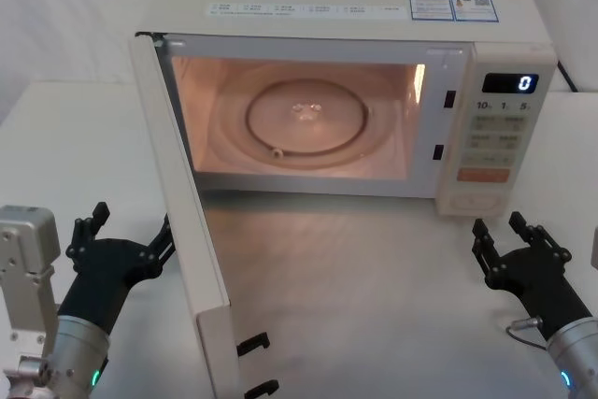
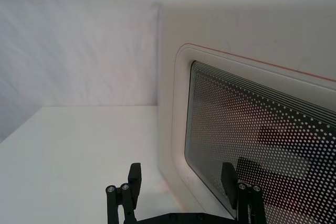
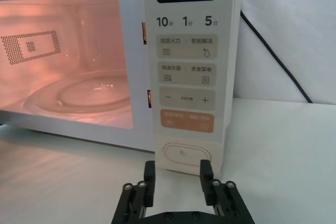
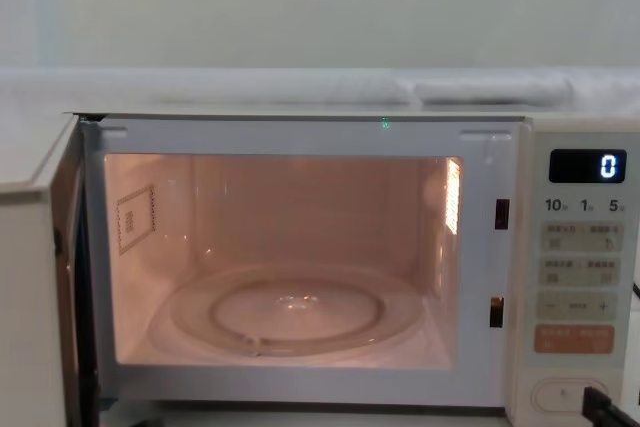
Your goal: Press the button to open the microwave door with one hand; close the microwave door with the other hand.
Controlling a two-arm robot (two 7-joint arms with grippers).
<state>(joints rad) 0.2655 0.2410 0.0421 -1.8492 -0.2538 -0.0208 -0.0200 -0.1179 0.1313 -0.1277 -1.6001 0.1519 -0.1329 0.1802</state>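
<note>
Microwave door (image 1: 192, 231) swung wide, hinged at left, free edge pointing toward robot; cavity lit. Left gripper (image 1: 126, 240) spread, just outside door face. Right gripper (image 1: 519, 242) spread, facing button (image 3: 187, 154), not touching.

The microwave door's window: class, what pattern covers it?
A fine grid of small pale dots on dark glass covers the microwave door; clearest in the left wrist view.

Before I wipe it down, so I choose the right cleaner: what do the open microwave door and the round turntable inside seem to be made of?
The cream microwave door looks like smooth matte plastic; its dark window shows dotted mesh, probably behind glazing. The round turntable looks like clear glass, glinting.
</note>
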